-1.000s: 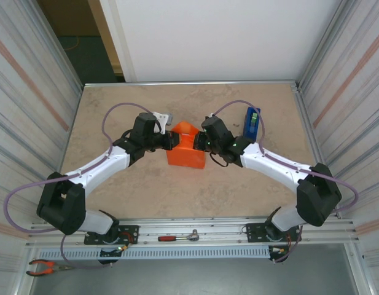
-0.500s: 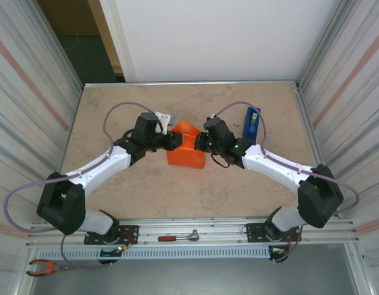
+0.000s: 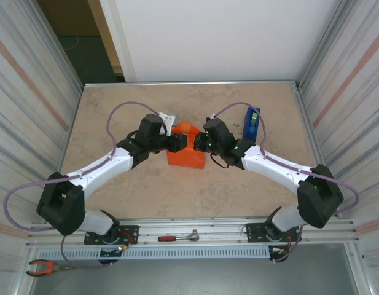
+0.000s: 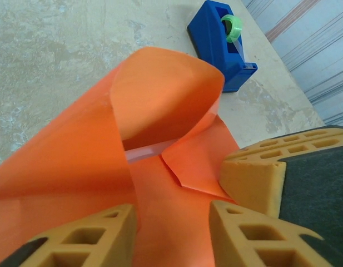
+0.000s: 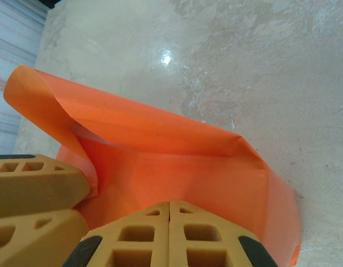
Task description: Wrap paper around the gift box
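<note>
The orange paper (image 3: 187, 155) lies folded into a bundle at the middle of the table, and the gift box is hidden under it. A loose flap of the paper (image 4: 160, 94) curls up at the far side. My left gripper (image 3: 180, 142) hovers over the bundle's left top, open, its tan fingers (image 4: 76, 239) apart with paper (image 4: 171, 222) below the gap. My right gripper (image 3: 199, 142) is shut, its joined fingertips (image 5: 170, 214) resting on the paper (image 5: 177, 167) at the bundle's right top. The two grippers almost touch.
A blue tape dispenser (image 3: 252, 123) with a green roll (image 4: 233, 26) stands to the right of the bundle, behind the right arm. A ratchet wrench (image 3: 178, 236) and pliers (image 3: 45, 267) lie on the near rail. Corrugated walls close in both sides.
My left gripper has opened from shut and slid slightly right over the bundle. The raised paper flap at the back has stayed about as it was. The right gripper has stayed shut in place.
</note>
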